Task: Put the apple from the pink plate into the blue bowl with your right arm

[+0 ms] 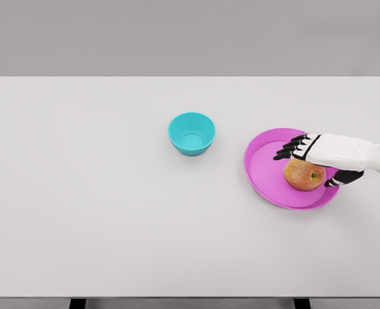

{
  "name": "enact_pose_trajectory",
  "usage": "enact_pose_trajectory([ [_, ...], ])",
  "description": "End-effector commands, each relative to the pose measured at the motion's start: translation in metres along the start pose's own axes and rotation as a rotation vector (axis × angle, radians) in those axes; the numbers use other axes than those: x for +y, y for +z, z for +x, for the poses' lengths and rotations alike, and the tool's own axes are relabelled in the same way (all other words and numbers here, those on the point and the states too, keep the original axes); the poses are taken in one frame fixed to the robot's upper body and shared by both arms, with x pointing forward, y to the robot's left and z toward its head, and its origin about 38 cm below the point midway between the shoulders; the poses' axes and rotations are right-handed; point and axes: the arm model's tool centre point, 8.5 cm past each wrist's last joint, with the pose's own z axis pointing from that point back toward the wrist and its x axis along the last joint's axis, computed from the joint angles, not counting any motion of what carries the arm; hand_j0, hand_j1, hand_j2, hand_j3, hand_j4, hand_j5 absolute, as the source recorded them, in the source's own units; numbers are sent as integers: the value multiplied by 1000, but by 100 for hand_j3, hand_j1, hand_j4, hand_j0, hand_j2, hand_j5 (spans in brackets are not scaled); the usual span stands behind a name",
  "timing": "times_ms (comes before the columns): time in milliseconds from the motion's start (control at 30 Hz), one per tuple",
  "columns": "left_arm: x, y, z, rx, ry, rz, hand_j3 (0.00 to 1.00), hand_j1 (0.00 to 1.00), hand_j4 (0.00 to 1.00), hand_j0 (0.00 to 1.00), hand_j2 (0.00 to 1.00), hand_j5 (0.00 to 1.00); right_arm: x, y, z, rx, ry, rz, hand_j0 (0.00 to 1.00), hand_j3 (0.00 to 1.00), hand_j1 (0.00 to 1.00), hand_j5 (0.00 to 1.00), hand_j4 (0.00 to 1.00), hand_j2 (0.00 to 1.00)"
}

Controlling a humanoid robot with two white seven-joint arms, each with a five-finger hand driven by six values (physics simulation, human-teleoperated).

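A red-yellow apple (pixel 303 175) lies on the pink plate (pixel 265 174) at the right of the white table. My right hand (pixel 309 161) comes in from the right edge and hovers over the apple. Its black fingers (pixel 289 149) reach past the apple's far side and the thumb (pixel 342 178) hangs at the near right, spread and not closed on the fruit. The blue bowl (pixel 191 133) stands empty to the left of the plate, near the table's middle. The left arm does not show.
The white table (pixel 100 193) runs to a front edge at the bottom of the view and a far edge against a grey wall. Nothing else stands on it.
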Motion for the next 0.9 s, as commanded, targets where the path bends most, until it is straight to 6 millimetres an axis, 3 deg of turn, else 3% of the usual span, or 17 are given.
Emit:
enact_pose_trajectory([
  [0,0,0,0,0,0,0,100,100,100,100,100,100,3,-3,0,-4,-15,1,100,100,100,100,100,100],
  [533,0,0,0,0,0,0,100,100,100,100,100,100,20,-5,-11,19,-58,34,100,100,100,100,100,100],
  [867,0,0,0,0,0,0,100,100,100,100,100,100,16,-17,-17,16,-66,33,100,100,100,100,100,100],
])
